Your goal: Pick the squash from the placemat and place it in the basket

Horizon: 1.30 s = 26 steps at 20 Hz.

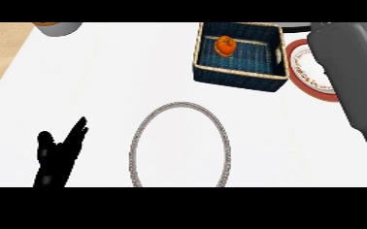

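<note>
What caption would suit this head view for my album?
Orange squash lies inside the blue basket, the round placemat bare, left hand resting open.

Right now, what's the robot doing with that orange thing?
The orange squash already lies inside the dark blue basket, and nothing is holding it. The white placemat with the beaded rim has nothing on it. The left robot hand rests open at the lower left. Only the right grey forearm shows by the red-rimmed plate.

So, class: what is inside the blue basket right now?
An orange squash lies on the floor of the basket, near its far left corner. Nothing else shows inside, though the near wall hides a strip of the floor.
</note>
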Each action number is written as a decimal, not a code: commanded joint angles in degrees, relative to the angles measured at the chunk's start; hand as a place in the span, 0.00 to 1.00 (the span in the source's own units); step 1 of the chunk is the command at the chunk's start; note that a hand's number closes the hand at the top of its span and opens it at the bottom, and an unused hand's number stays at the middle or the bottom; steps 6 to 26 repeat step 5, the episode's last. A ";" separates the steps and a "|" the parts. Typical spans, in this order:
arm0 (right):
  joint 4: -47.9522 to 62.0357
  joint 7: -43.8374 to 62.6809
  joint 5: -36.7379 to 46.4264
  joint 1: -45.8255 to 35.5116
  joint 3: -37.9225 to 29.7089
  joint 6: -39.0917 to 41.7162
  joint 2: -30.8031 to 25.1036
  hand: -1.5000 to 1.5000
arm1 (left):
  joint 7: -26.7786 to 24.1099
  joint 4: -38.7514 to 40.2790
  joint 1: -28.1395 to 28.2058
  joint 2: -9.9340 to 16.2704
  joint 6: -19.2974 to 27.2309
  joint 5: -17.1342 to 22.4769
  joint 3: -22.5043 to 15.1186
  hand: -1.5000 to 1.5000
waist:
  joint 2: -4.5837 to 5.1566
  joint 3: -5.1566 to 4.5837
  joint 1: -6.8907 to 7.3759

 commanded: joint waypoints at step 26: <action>-21.06 9.08 -0.84 12.57 -4.44 3.73 -8.43 0.00 | -1.11 3.99 1.91 -0.54 -1.26 0.50 1.10 0.50 | -0.03 -0.55 -1.40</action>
